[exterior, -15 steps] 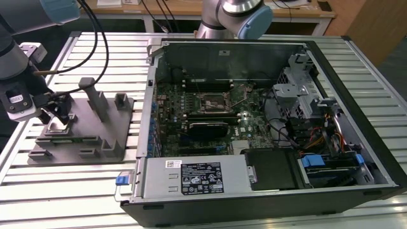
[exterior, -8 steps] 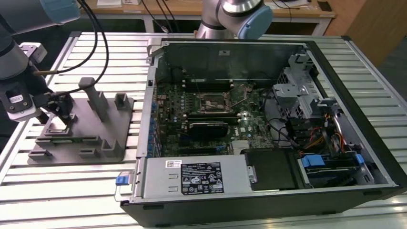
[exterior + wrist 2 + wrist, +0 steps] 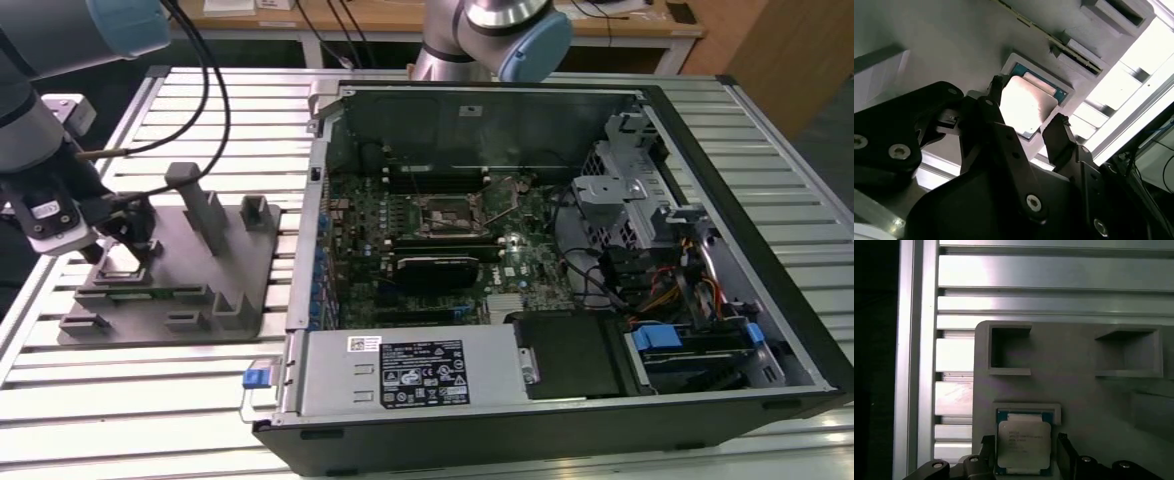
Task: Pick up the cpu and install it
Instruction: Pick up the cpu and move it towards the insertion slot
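The cpu (image 3: 1023,446) is a small square chip with a silvery top. It lies flat in a shallow pocket of the grey fixture (image 3: 1079,390). In the second wrist view the cpu (image 3: 1026,106) shows bright between the two black fingers. My gripper (image 3: 1025,452) is down over it and open, one finger (image 3: 987,450) close on each side of the chip. In the exterior view my gripper (image 3: 118,250) hangs over the left end of the fixture (image 3: 200,290), with the chip still showing below it.
An open computer case (image 3: 534,430) lies on the slatted metal table (image 3: 134,400), at the exterior view's right of the fixture. Its motherboard socket (image 3: 447,212) sits mid-board. Upright posts (image 3: 200,205) rise from the fixture. A second arm (image 3: 494,30) stands behind the case.
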`<action>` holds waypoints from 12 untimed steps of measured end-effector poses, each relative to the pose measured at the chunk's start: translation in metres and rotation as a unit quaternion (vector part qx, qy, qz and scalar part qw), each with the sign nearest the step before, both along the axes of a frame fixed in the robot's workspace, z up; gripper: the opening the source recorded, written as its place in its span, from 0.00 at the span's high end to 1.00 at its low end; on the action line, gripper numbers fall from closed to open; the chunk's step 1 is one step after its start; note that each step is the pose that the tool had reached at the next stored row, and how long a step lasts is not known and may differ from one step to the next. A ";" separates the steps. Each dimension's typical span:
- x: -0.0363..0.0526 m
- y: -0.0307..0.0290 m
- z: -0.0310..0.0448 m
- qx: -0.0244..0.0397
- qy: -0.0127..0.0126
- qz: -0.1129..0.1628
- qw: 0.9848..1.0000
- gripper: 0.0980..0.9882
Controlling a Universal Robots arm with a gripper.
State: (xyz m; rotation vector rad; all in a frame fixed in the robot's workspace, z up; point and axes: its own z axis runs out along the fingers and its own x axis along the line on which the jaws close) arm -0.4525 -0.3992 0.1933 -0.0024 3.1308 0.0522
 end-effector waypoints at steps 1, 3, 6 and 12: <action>0.0000 0.0000 -0.0009 0.000 0.000 0.002 1.000 0.43; 0.0000 0.0000 -0.0026 0.000 0.000 0.006 1.000 0.43; 0.0000 0.0001 -0.0043 0.000 0.000 0.010 1.000 0.43; 0.0000 0.0001 -0.0072 0.006 0.000 0.014 1.000 0.43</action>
